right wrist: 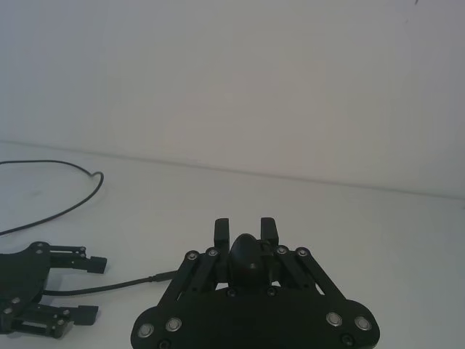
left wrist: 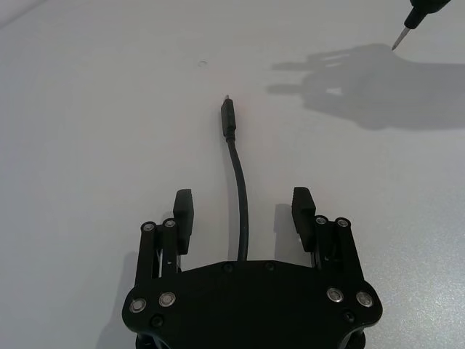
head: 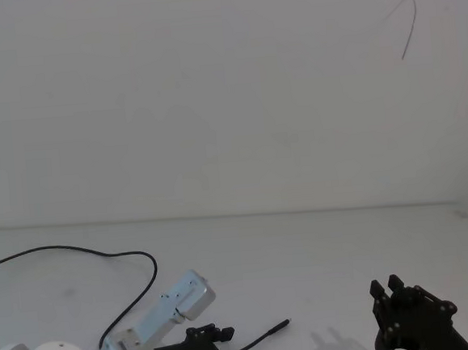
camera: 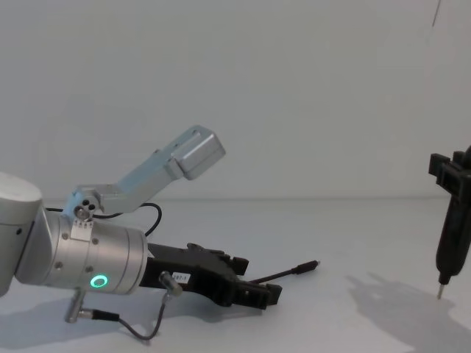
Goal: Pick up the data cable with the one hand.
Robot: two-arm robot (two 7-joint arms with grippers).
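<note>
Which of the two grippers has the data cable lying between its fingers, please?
The left gripper: its open fingers straddle the data cable, whereas the right gripper clamps a pointed black tool.

Data cable [left wrist: 236, 156]: lies on the bench [head: 305, 250], left of centre.
Left gripper [left wrist: 243, 195]: low over the cable, jaws apart on either side of it.
Right gripper [right wrist: 245, 227]: well right, pointed tool [camera: 445, 250] between its jaws.

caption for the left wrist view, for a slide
Open left hand straddling the data cable, not yet gripping it.
</note>
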